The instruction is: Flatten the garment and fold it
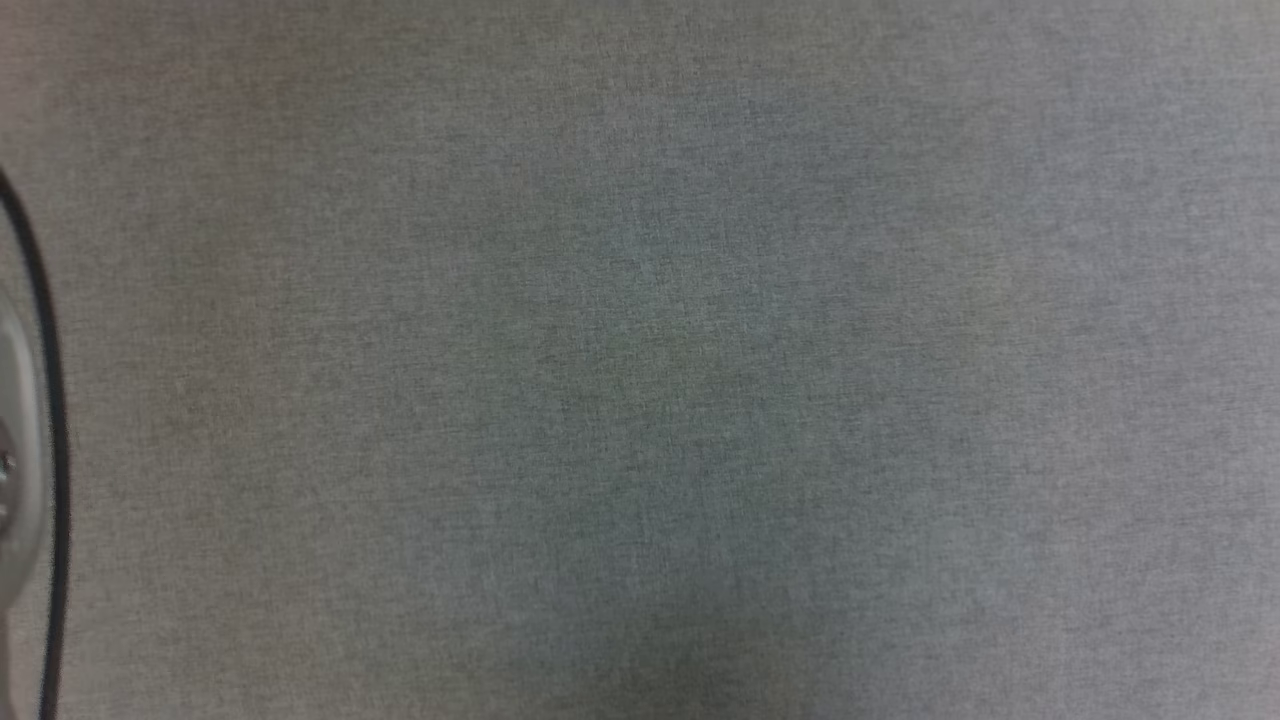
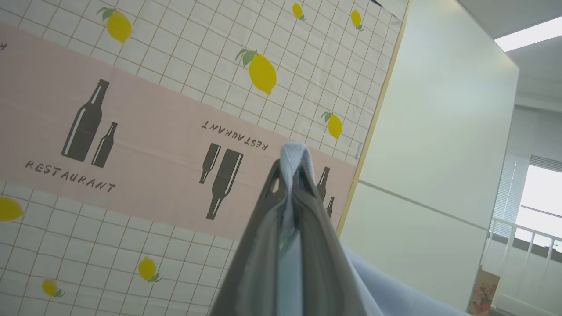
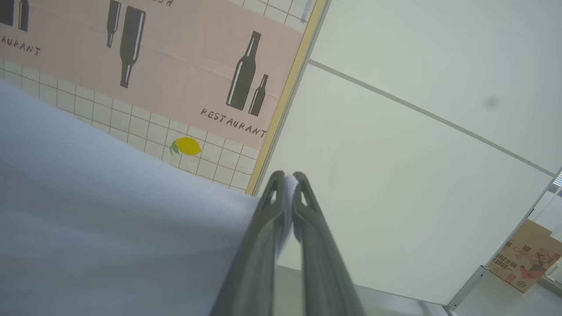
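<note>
Clamping the garment, jaws face "RESTAURANT" cloth.

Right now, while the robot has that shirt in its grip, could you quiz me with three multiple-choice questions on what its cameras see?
1. In the right wrist view, the cardboard box sits at the:
A) top left
B) lower right
C) centre

2. The band printed with bottles across the checked cloth is:
A) pink
B) green
C) black

3. The left jaws and the right jaws are each:
A) wide open
B) shut on a bottle
C) shut on the garment

Answers:
1 B: the box shows in that corner of the view.
2 A: the strip behind the dark bottle shapes is pale pink.
3 C: in each wrist view, light blue cloth is pinched between the tips.
</note>
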